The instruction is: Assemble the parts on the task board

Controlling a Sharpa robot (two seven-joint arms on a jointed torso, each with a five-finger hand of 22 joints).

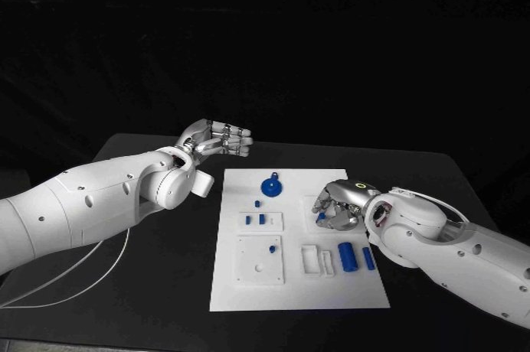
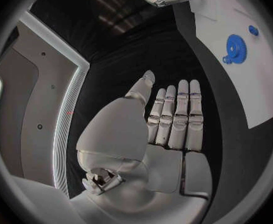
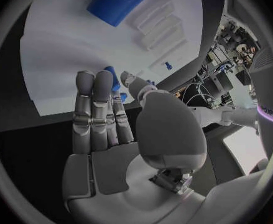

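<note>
The white task board (image 1: 298, 287) lies mid-table. On it sit a blue gear (image 1: 272, 187), small blue pegs (image 1: 257, 219) and two blue cylinders (image 1: 347, 256) by white slotted blocks (image 1: 318, 260). My right hand (image 1: 340, 206) hovers over the board's right edge, fingers curled, thumb close to the fingertips; a small blue part (image 3: 113, 77) shows just past its fingers (image 3: 93, 104), and whether they touch is unclear. My left hand (image 1: 219, 140) hangs beyond the board's far left corner, flat and holding nothing (image 2: 173, 119). The left wrist view shows the gear (image 2: 235, 48) on the board (image 2: 248, 94).
White square plates (image 1: 260, 259) sit on the board's left half. A white cable (image 1: 67, 279) trails over the black table under my left arm. The right wrist view shows a blue cylinder (image 3: 121, 2) beside white slotted blocks (image 3: 161, 22).
</note>
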